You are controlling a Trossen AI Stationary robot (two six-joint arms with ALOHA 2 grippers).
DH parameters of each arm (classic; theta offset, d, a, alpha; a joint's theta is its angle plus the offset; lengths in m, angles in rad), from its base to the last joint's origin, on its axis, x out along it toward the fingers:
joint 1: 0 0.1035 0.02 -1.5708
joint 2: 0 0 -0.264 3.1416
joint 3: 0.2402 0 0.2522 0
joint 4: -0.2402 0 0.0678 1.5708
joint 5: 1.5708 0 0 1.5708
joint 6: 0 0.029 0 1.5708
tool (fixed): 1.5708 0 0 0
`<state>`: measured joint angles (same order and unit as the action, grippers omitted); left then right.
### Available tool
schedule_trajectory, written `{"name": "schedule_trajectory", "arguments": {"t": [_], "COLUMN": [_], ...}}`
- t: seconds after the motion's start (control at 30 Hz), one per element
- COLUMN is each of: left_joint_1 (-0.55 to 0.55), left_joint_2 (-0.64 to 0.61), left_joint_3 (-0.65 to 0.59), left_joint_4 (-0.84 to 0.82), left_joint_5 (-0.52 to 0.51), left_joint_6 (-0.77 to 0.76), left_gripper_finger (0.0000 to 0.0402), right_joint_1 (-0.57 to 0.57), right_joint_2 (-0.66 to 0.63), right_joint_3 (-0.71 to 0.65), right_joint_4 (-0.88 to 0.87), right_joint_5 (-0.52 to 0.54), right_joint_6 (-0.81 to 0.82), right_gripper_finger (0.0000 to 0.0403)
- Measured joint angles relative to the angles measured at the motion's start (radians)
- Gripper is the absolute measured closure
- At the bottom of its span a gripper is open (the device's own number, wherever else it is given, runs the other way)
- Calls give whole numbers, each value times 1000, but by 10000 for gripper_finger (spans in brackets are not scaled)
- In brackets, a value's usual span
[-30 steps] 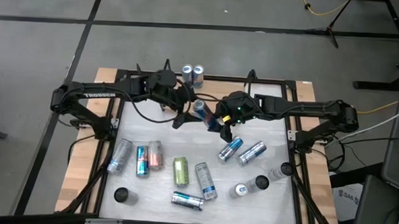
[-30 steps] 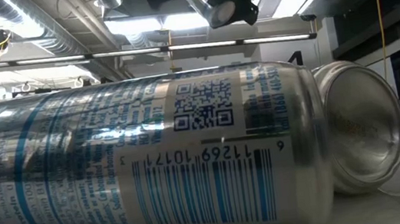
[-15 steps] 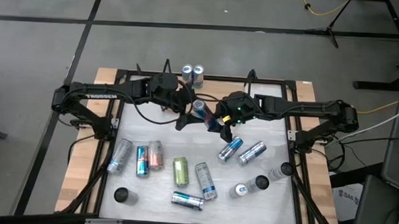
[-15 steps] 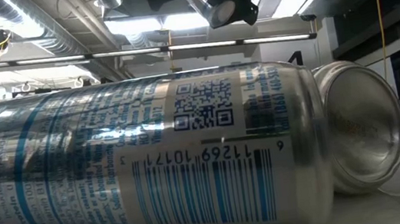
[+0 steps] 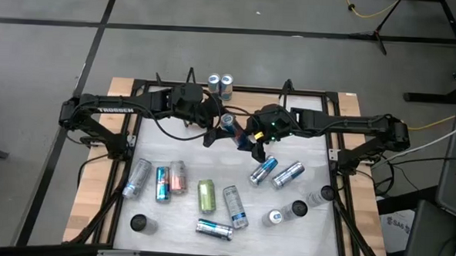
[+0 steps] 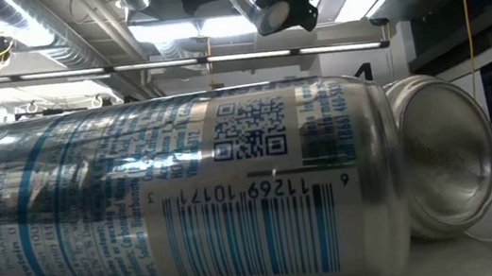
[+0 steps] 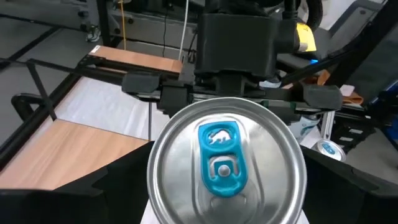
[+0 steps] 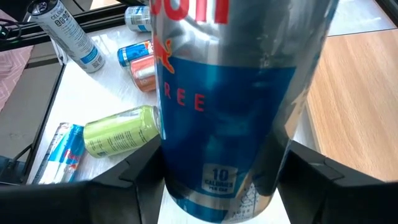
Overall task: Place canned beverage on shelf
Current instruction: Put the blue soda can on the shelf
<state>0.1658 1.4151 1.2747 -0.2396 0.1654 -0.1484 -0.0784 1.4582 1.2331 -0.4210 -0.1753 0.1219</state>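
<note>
My right end effector (image 5: 243, 136) holds a blue and silver can (image 8: 233, 99) above the middle of the surface's (image 5: 316, 224) far half, its fingers (image 8: 140, 174) clamped on either side of the can's body. My left end effector (image 5: 215, 131) faces it from the other side, its fingers set around the can's top end without clearly touching it; the silver lid with its blue pull tab (image 7: 221, 158) fills my left wrist view.

Below, loose cans lie scattered across the surface's near half: a green can (image 5: 206, 195) near the middle, a blue can (image 5: 162, 184) and a pink can (image 5: 178, 177) toward the left edge, and two silver and blue cans (image 5: 276, 172) toward the right.

At the far edge, two cans (image 5: 220, 84) stand upright side by side.
</note>
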Motion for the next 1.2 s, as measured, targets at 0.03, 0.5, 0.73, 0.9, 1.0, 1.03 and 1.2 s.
{"name": "schedule_trajectory", "arguments": {"t": [0.03, 0.5, 0.73, 0.9, 1.0, 1.03, 1.2], "left_joint_1": [0, -2, -2, 0, -1, 1, 23], "left_joint_2": [0, 0, 0, 0, 0, 0, -14], "left_joint_3": [0, 0, 0, 0, 0, 0, 0], "left_joint_4": [5, 7, 8, 4, 4, 4, -31], "left_joint_5": [-2, -44, -39, -48, -47, -45, -40], "left_joint_6": [1, 0, -2, 2, 2, 2, 2], "left_gripper_finger": [69, 140, 193, 192, 186, 185, 183], "right_joint_1": [0, 0, 0, 0, 0, 0, -1], "right_joint_2": [0, 0, 0, 0, -9, -17, -78], "right_joint_3": [0, 0, 0, 1, 1, 1, 33], "right_joint_4": [0, -1, -2, 4, -4, -10, -106], "right_joint_5": [0, 0, 1, 0, 0, 1, 25], "right_joint_6": [0, 0, -3, 6, 8, 5, -23], "right_gripper_finger": [166, 166, 145, 128, 127, 128, 131]}}
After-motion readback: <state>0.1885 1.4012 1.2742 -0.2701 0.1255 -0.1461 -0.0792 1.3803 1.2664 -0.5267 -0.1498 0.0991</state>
